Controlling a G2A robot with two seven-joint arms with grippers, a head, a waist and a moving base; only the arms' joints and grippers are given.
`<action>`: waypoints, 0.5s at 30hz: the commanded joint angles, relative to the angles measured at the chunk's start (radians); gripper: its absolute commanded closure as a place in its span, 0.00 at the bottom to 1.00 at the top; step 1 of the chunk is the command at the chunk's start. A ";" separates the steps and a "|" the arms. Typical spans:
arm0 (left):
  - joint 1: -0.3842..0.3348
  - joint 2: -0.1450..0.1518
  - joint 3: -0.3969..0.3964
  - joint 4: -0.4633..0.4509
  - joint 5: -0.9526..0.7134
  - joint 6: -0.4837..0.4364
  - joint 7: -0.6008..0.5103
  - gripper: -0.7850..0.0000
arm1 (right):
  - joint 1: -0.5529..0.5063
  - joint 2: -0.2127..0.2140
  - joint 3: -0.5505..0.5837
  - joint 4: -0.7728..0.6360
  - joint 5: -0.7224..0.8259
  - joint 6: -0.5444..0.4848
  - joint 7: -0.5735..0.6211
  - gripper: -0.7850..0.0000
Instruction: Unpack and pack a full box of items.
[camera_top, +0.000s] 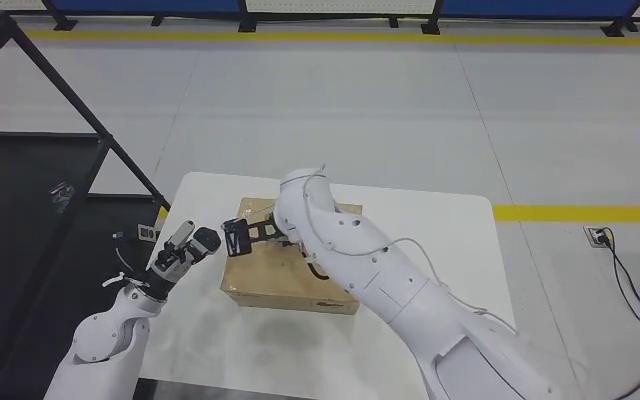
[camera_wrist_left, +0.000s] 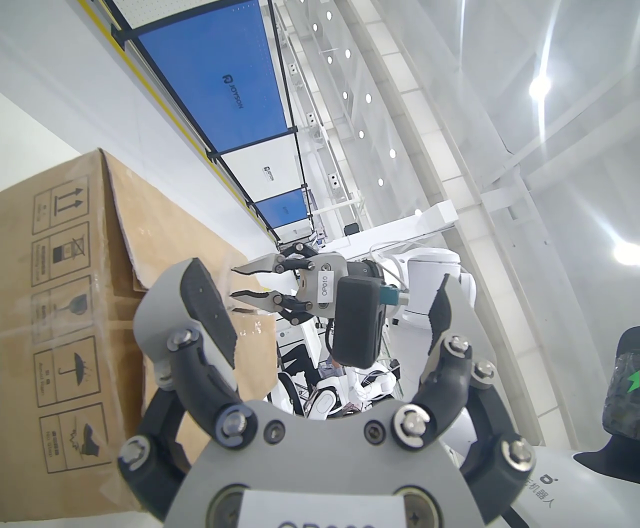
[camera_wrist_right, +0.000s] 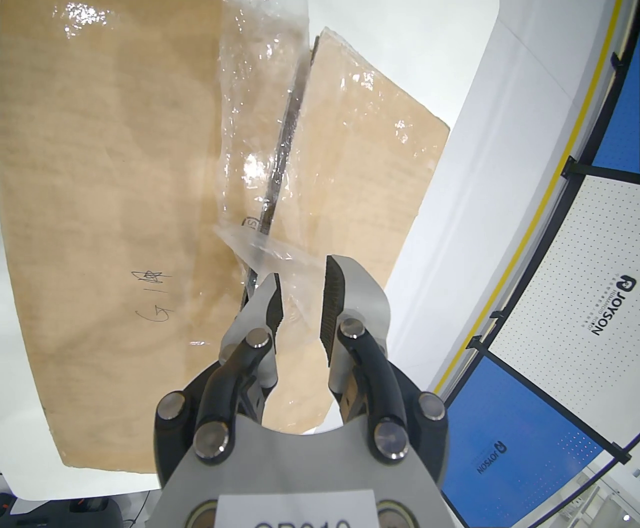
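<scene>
Box (camera_top: 290, 282) sits on the surface (camera_top: 440, 240), left of centre. Tape (camera_wrist_right: 260, 150) runs along the seam between the box flaps, and its loose end sits just ahead of the right gripper (camera_wrist_right: 302, 280). The right gripper is at the middle of the box's top, over the seam, fingers apart. The left gripper (camera_top: 190, 243) is beside the box's left side, clear of it, facing the right gripper, fingers apart.

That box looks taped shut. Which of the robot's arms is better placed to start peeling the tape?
Probably the right: the right gripper hangs open at the loose end of the clear tape on top of the box. The left gripper, also open, sits beside the box, away from the taped seam.
</scene>
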 joint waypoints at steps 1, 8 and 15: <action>0.000 0.000 0.000 0.000 -0.002 -0.001 -0.001 0.00 | 0.010 -0.006 -0.003 0.011 0.012 0.000 0.004 0.72; 0.002 0.000 -0.002 0.001 -0.002 -0.007 0.003 0.00 | 0.044 -0.033 -0.022 0.081 0.054 -0.020 0.024 0.79; 0.007 0.001 -0.007 -0.001 -0.004 -0.009 0.005 0.00 | 0.073 -0.048 -0.029 0.114 0.071 -0.029 -0.018 0.58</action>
